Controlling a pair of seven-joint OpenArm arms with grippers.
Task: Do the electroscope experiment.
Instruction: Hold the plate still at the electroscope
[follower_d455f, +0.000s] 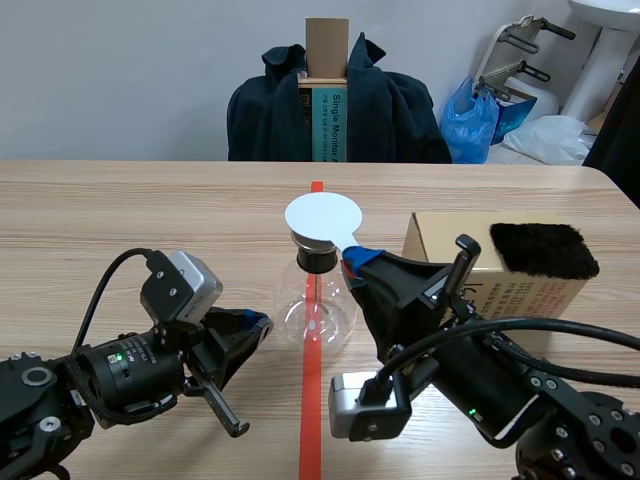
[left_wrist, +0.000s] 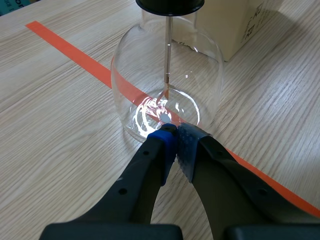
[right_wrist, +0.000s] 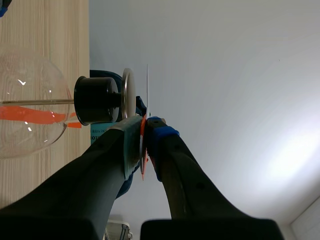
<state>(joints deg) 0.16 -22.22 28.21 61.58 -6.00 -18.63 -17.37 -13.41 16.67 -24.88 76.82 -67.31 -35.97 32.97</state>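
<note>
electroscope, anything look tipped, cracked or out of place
Nothing stands out. The electroscope stands upright on the tape line, stopper seated, disc level. Left end effector shut at its base; right end effector pinches a thin sheet by the disc.

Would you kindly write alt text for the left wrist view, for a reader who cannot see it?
The left tool, shut with its blue pads together, points at the base of a clear glass flask standing on an orange tape line. A thin metal rod hangs inside from a black stopper; a cardboard box sits behind.
</note>
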